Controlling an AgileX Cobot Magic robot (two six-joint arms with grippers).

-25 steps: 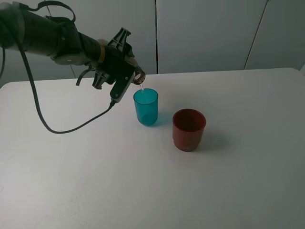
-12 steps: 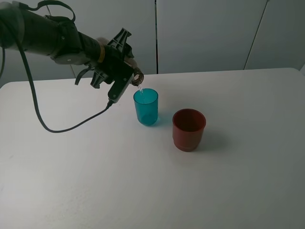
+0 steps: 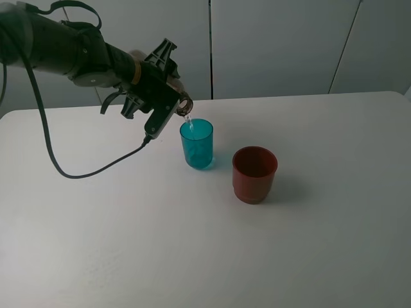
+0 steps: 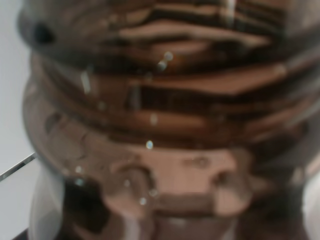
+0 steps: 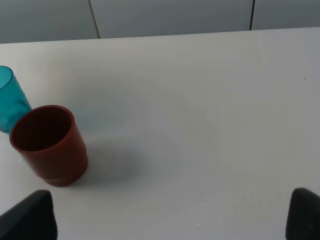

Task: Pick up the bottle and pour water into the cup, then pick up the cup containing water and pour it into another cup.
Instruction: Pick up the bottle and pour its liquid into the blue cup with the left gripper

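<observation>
My left gripper (image 3: 164, 90) is shut on the bottle (image 3: 185, 103), which lies tilted with its open neck just above the cup (image 3: 196, 143), a teal tumbler. A thin trickle of water runs from the neck into it. Up close, the brownish ribbed bottle (image 4: 165, 125) fills the left wrist view. Another cup (image 3: 254, 173), dark red, stands upright to the right of the teal one, nearer the front. In the right wrist view my right gripper (image 5: 165, 216) is open and holds nothing, with the red cup (image 5: 48, 145) and the teal cup (image 5: 10, 100) ahead of it.
A black cable (image 3: 83, 174) hangs from the left arm and loops over the white table (image 3: 192, 256). Pale cabinet doors (image 3: 276, 45) stand behind the table's far edge.
The left gripper and bottle have barely moved. The neck stays over the teal cup, and both cups have stayed put.
</observation>
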